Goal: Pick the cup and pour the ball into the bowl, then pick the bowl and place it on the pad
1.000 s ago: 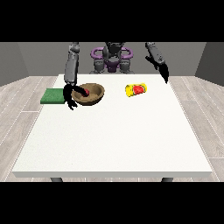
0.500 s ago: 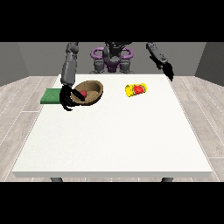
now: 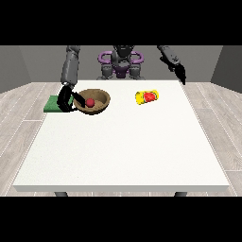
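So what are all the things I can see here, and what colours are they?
Table: one, white, filling the middle of the view.
Bowl: one, brown, far left part of the table.
Ball: one, red, inside the bowl.
Pad: one, green, at the table's left edge, beside the bowl.
Cup: one, yellow with red, lying on its side right of the bowl.
Hand at the view's left: black, at the bowl's rim.
Hand at the view's right: black, raised above the table's far right corner.

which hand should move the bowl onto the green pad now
The right hand, at the view's left: it is already at the bowl rim beside the pad. The other hand is raised at the far right edge.
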Controlling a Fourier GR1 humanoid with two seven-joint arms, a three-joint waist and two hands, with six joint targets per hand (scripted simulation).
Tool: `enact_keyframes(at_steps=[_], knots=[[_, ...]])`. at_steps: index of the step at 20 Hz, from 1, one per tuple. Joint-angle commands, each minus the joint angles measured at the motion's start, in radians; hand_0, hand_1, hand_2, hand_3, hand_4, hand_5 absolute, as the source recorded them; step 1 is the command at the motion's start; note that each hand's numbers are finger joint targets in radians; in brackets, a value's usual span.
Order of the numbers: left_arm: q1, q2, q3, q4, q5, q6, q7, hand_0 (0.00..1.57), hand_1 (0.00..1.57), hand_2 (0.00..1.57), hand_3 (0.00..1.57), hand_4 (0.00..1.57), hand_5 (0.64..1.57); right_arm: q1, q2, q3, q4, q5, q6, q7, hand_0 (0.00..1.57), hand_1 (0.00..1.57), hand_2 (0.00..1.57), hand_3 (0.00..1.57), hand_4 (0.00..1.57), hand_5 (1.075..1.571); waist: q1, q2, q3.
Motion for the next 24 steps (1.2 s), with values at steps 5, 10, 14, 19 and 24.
enact_keyframes(at_steps=[5, 10, 14, 19, 24], knots=[[0.096, -0.014, 0.057, 0.16, 0.015, 0.045, -0.014, 0.0, 0.0, 0.0, 0.0, 0.0, 0.729, -0.069, -0.256, 0.197, -0.106, 0.191, 0.242, 0.217, 1.57, 1.57, 1.57, 1.57, 1.53, 1.567, -0.154, -0.217, 0.0078], [0.14, -0.021, 0.067, 0.098, 0.028, 0.072, -0.029, 0.0, 0.0, 0.0, 0.0, 0.0, 0.719, -0.064, -0.339, 0.171, -0.089, 0.21, 0.343, 0.092, 1.57, 1.57, 1.57, 1.57, 1.57, 1.543, -0.182, -0.184, 0.0148], [0.138, 0.083, 0.16, 0.193, 0.067, 0.055, -0.104, 0.0, 0.0, 0.0, 0.0, 0.0, 0.718, -0.074, -0.262, 0.191, -0.205, 0.265, 0.332, 0.15, 1.57, 1.57, 1.57, 1.54, 1.57, 1.503, -0.281, -0.167, 0.014], [0.16, 0.205, 0.268, 0.269, 0.142, -0.02, -0.238, 0.0, 0.0, 0.0, 0.0, 0.0, 0.701, -0.052, -0.214, 0.143, -0.21, 0.264, 0.228, 0.142, 1.57, 1.57, 1.57, 1.41, 1.57, 1.558, -0.297, -0.095, 0.014], [0.054, 0.257, 0.314, 0.183, 0.225, -0.095, -0.265, 0.0, 0.0, 0.0, 0.0, 0.77, 1.193, -0.103, -0.254, 0.017, -0.065, 0.224, 0.116, 0.014, 1.57, 1.57, 1.57, 1.57, 1.42, 1.564, -0.215, 0.108, 0.0161]])
